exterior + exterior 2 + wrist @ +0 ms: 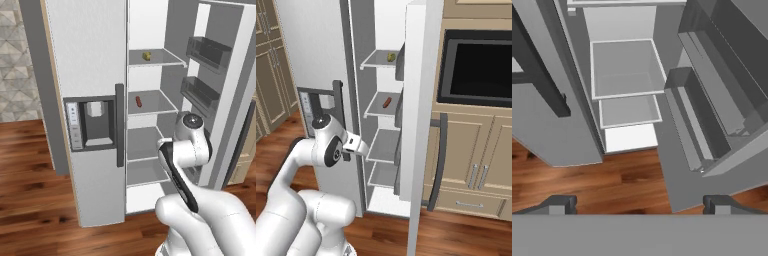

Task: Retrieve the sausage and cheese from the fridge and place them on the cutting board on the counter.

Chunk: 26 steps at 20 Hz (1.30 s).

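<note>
The fridge (95,100) stands with its right door swung wide, and the arm should lift and reach straight in between door and shelves, keeping clear of the door bins (207,52). The cheese (147,56) sits on the upper shelf, the sausage (138,102) on the shelf below. The pincer (639,202) is released, holding nothing.
</note>
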Tool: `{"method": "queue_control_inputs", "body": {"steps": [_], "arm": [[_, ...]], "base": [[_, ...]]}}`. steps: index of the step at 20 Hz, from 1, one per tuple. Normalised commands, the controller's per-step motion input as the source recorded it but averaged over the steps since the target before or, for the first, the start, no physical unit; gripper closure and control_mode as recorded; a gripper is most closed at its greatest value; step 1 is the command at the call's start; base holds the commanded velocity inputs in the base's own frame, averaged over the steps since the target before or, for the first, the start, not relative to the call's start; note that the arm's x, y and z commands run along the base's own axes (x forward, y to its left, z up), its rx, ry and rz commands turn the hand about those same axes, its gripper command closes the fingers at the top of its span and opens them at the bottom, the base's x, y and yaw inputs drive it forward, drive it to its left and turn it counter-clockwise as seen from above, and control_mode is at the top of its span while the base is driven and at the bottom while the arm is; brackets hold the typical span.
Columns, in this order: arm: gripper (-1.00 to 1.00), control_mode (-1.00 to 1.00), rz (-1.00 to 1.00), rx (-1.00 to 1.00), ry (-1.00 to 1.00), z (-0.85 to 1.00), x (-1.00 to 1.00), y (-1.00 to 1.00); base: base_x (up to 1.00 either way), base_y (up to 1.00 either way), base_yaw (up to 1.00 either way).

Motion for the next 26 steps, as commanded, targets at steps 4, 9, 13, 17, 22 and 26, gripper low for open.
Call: {"method": "queue_control_inputs", "body": {"steps": [4, 9, 13, 17, 22, 26], "arm": [[-1.0, -1.0, 0.0, 0.0, 0.0, 0.0, 0.0, 0.0], [-1.0, -1.0, 0.0, 0.0, 0.0, 0.0, 0.0, 0.0], [-1.0, -1.0, 0.0, 0.0, 0.0, 0.0, 0.0, 0.0], [-1.0, 1.0, 0.0, 0.0, 0.0, 0.0, 0.0, 0.0], [-1.0, 1.0, 0.0, 0.0, 0.0, 0.0, 0.0, 0.0], [-1.0, 1.0, 0.0, 0.0, 0.0, 0.0, 0.0, 0.0]], "base": [[0.0, 0.0, 0.0], [0.0, 0.0, 0.0], [0.0, 0.0, 0.0], [0.0, 0.0, 0.0], [0.0, 0.0, 0.0], [0.13, 0.13, -0.05]]}}
